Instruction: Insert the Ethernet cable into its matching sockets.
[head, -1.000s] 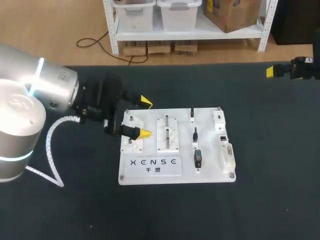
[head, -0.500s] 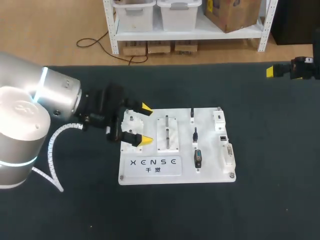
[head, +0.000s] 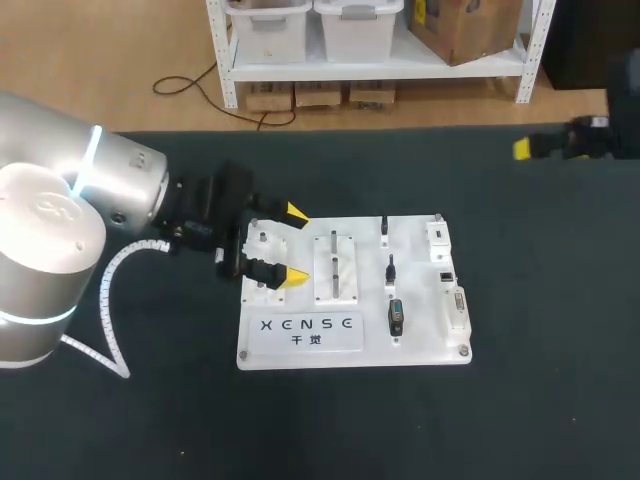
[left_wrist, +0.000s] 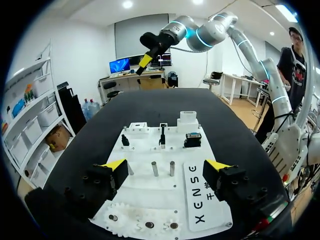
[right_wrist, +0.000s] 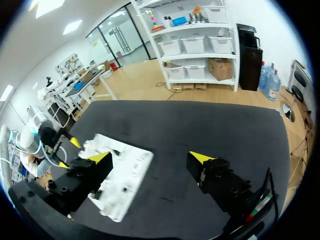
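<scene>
Two grippers, and both were empty. My left gripper (head: 293, 245) hovered over the left end of the white board (head: 425, 335). Its fingers were spread wide, with nothing between them and only the small gears (left_wrist: 149, 225) below. I judged that wide stance as readiness: open jaws can drop over a plug from two sides without nudging it first.

Ahead of those fingers, past three upright pegs (left_wrist: 155, 169), a row of black plugs (left_wrist: 192, 140) stood on the board's right half. I took the middle one to be the end of the Ethernet cable (head: 390, 268), standing upright in its holder so it could be pinched from above. It was too small for me to be sure. A small dark socket (head: 446, 275) sat just right of it, near the board's right edge, and it looked like the matching port.

My right gripper (right_wrist: 150, 159) hung over the far right of the dark table (head: 150, 420), well apart from the board. It was also wide open and held nothing. Its fingers pointed back towards the board, and it was already setting off that way.
</scene>
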